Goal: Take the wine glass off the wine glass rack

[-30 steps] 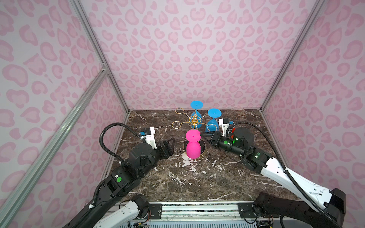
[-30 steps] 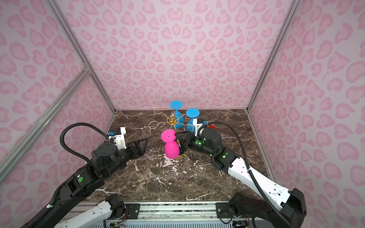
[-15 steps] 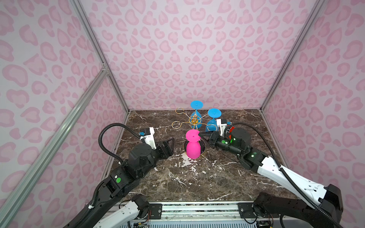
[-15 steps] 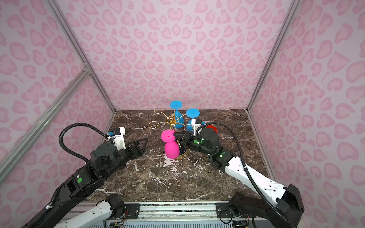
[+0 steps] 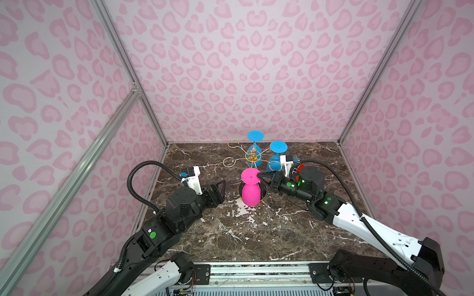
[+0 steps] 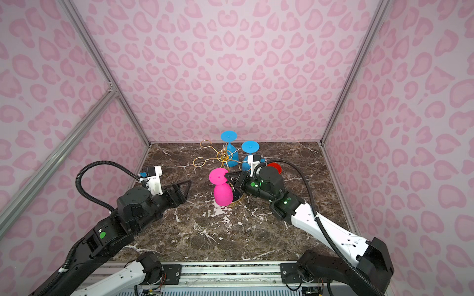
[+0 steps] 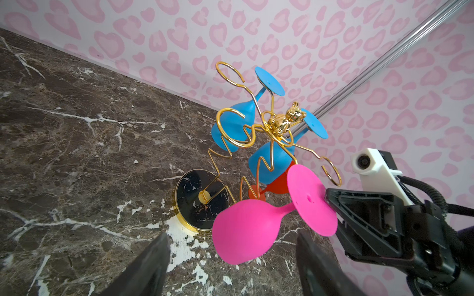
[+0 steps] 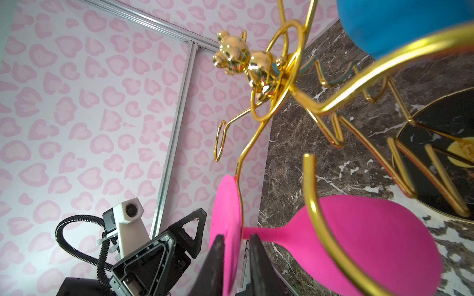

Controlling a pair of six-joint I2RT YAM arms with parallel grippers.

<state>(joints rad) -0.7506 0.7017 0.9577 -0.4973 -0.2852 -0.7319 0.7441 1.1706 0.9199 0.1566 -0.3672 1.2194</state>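
Note:
A pink wine glass (image 5: 250,196) (image 6: 223,194) hangs upside down from the front arm of the gold wire wine glass rack (image 5: 252,155) (image 6: 222,155), above the rack's round black base (image 7: 202,197). My right gripper (image 5: 259,176) (image 8: 236,237) reaches in from the right and straddles the edge of the glass's foot disc (image 8: 225,217). Its jaws are nearly together: one finger lies against the disc, and a thin gap shows at the other. My left gripper (image 5: 222,184) (image 7: 232,234) stands open to the left of the pink bowl (image 7: 243,230), apart from it.
Two blue glasses (image 5: 255,135) (image 5: 278,146) hang on the rack's far arms. A red glass (image 5: 298,169) (image 7: 279,189) stands on the marble behind my right wrist. Two empty gold loops (image 5: 228,162) point left. Pink walls close in the sides and back.
My right gripper has stayed at the pink glass's foot and its jaws have narrowed around it. The left arm and the glass have stayed put.

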